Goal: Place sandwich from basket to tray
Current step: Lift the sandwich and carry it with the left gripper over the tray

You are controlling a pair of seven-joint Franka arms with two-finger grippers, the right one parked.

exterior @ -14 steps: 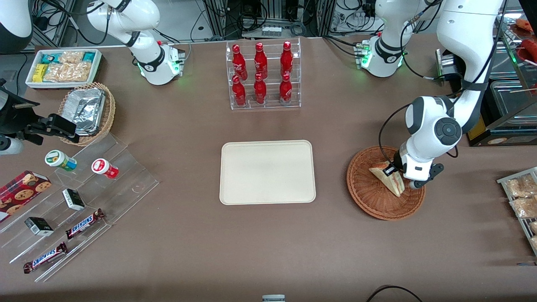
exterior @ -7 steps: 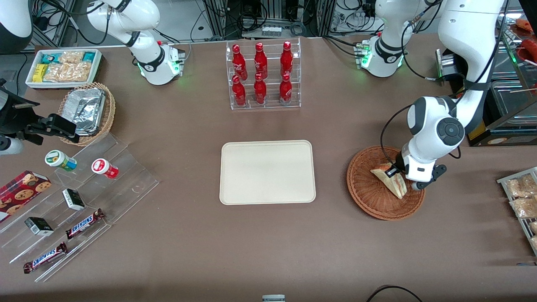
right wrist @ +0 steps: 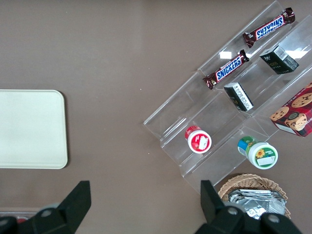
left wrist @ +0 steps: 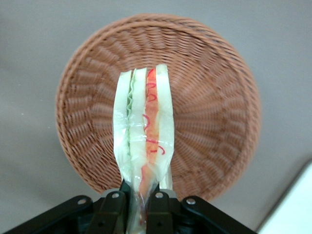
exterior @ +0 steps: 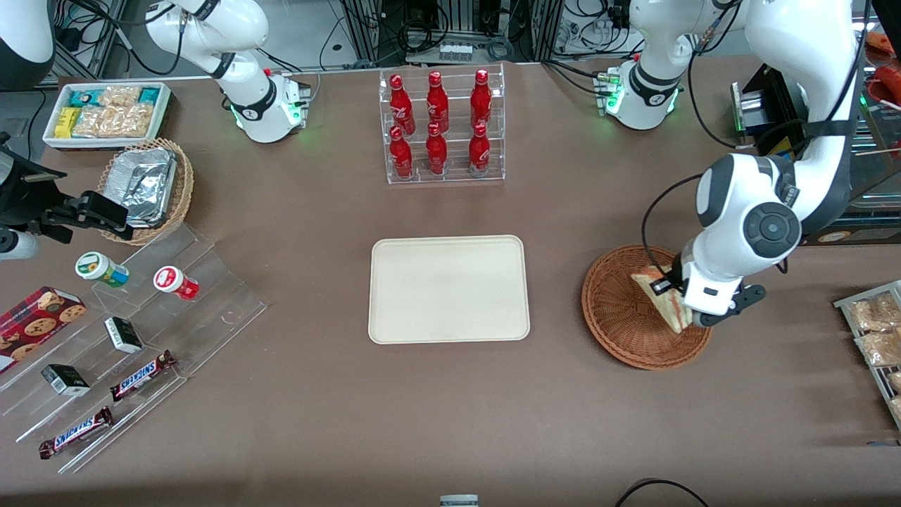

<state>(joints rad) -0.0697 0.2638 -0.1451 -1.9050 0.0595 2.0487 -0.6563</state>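
Note:
My left gripper (exterior: pixel 677 304) is shut on the sandwich (exterior: pixel 660 297), a plastic-wrapped white-bread wedge with red and green filling, and holds it lifted above the reddish-brown wicker basket (exterior: pixel 619 317). In the left wrist view the sandwich (left wrist: pixel 144 136) hangs pinched at its narrow end between the black fingers (left wrist: pixel 113 210), with the empty basket (left wrist: pixel 214 122) below it. The cream tray (exterior: pixel 448 289) lies empty in the middle of the table, beside the basket toward the parked arm's end; it also shows in the right wrist view (right wrist: pixel 29 129).
A clear rack of red bottles (exterior: pixel 442 127) stands farther from the camera than the tray. A tan basket with foil containers (exterior: pixel 148 186), a white snack bin (exterior: pixel 105 113) and a clear stepped shelf with snacks (exterior: pixel 134 338) lie toward the parked arm's end. A rack of packaged snacks (exterior: pixel 876 338) sits at the working arm's end.
The gripper has risen with the sandwich, lifting it off the basket floor; the arm's wrist has shifted slightly toward the working arm's end.

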